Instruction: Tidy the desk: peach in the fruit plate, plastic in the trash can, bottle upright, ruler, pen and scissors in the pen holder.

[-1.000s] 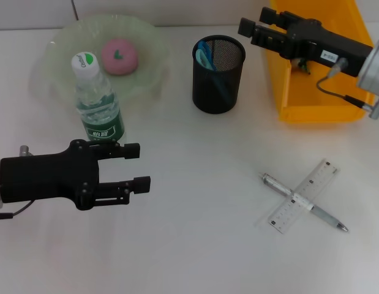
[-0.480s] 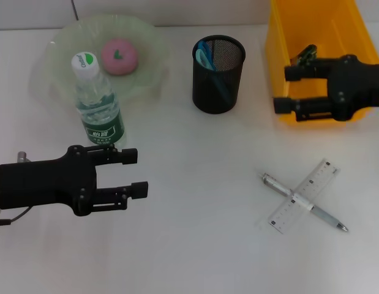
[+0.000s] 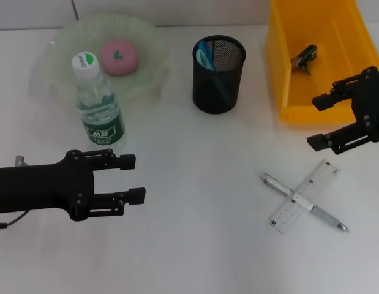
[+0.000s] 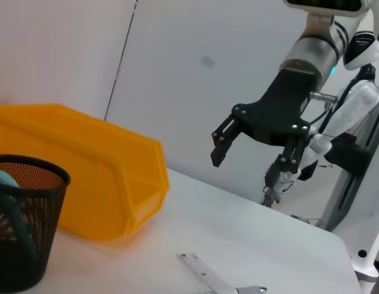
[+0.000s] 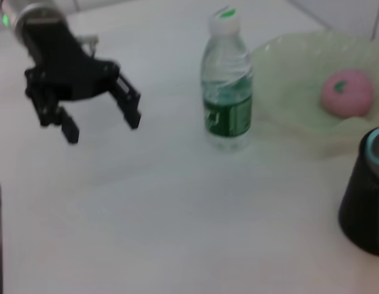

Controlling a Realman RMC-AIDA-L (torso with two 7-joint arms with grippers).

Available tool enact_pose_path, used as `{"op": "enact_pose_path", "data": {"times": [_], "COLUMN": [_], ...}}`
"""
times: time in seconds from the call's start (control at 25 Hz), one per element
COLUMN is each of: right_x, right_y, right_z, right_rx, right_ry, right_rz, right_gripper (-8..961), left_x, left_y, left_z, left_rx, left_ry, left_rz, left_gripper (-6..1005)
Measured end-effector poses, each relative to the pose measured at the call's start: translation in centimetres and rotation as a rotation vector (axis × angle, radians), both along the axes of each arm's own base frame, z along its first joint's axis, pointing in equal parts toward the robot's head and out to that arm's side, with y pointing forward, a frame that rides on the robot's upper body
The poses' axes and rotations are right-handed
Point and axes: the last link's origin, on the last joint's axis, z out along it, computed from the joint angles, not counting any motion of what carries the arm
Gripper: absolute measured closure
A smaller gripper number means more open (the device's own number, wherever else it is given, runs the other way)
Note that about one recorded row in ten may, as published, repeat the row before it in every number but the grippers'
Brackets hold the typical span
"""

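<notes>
The pink peach (image 3: 119,56) lies in the green fruit plate (image 3: 67,37). The water bottle (image 3: 98,104) stands upright at the plate's near edge. The black mesh pen holder (image 3: 218,73) holds blue scissors (image 3: 204,54). A piece of plastic (image 3: 304,58) lies in the yellow bin (image 3: 287,92). The ruler (image 3: 302,196) lies across the pen (image 3: 327,215) on the table at the right. My right gripper (image 3: 316,122) is open and empty, just in front of the bin and above the ruler's far end. My left gripper (image 3: 131,177) is open and empty, in front of the bottle.
The left wrist view shows the right gripper (image 4: 250,160), the bin (image 4: 85,184), the pen holder (image 4: 24,226) and the ruler (image 4: 204,278). The right wrist view shows the left gripper (image 5: 100,125), bottle (image 5: 226,98), peach (image 5: 345,92) and plate (image 5: 287,55).
My right gripper has moved from over the bin's far left corner, across the bin, to in front of it near the ruler. My left gripper has drifted slightly nearer.
</notes>
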Motion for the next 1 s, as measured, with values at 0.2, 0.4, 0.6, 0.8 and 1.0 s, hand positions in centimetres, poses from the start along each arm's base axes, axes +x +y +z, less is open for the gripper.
{"op": "enact_pose_path", "data": {"times": [0.2,0.4,0.6,0.8,1.0], "right_x": [-0.6,-1.5,-2.1,-1.9,-1.4], "right_y": [0.1,0.0,-0.5,-0.6,-1.1], "right_z": [-1.1,-2.0,-3.2,-4.6,-5.1], "right_rx": [-0.057,-0.119,-0.213,-0.291,-0.337], "right_ry": [-0.078,-0.118,-0.179,-0.236,-0.248], "right_rz": [0.038,0.104,0.171,0.191,0.252], "right_gripper": [168,168,168,169,169], "left_x": [0.0,0.3,0.4,0.5,0.5], "left_y": [0.0,0.1,0.1,0.2,0.0], "left_z": [-0.1,-0.2,-0.2,-0.3,-0.7], "left_rx": [-0.007,-0.033,-0.044,-0.05,-0.067], "left_ry": [0.006,0.012,0.017,0.018,0.022], "left_rz": [-0.001,-0.007,-0.011,-0.016,-0.007], "left_gripper": [273,273,273,274,274]}}
